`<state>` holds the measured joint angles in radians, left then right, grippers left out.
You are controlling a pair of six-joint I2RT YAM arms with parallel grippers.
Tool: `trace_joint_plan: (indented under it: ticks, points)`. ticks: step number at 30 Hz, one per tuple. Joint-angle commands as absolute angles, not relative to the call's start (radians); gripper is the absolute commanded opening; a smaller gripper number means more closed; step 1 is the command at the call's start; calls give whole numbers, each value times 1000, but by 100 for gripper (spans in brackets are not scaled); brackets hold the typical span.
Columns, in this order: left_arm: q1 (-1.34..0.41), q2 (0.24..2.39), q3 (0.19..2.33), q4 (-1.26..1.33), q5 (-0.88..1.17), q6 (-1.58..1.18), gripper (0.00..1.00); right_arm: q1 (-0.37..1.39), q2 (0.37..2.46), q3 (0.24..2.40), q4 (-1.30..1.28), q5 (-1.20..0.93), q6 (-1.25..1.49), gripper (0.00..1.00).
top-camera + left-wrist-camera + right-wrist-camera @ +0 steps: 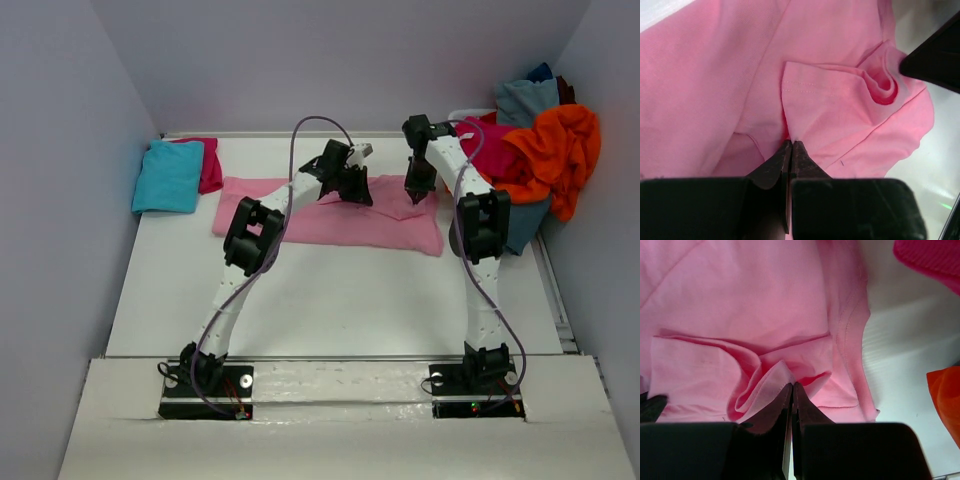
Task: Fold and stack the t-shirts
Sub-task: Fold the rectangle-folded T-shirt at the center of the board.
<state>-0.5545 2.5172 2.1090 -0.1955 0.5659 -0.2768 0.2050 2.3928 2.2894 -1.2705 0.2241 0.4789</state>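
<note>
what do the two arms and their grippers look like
Both the left arm and right arm have slim white links joined by chunky black joints, on black base plates. A thin purple cable loops along each. The left gripper and right gripper have black fingers tapering to narrow tips.

High overview, wrist views near pink t-shirt
</note>
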Motion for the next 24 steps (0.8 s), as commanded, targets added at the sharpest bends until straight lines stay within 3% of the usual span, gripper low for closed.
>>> trace_joint_plan:
  ticks: [1,12,24]
  points:
    - [-557,2404,2098,-130,584,-250,6,210,2349,2247,-1252,238,494,7]
    - [-557,2388,2120,-101,594,-238,5,210,2341,2241,-1239,248,495,7]
    - [-557,2332,2080,-86,513,-203,5,210,2398,2416,-1267,307,520,7]
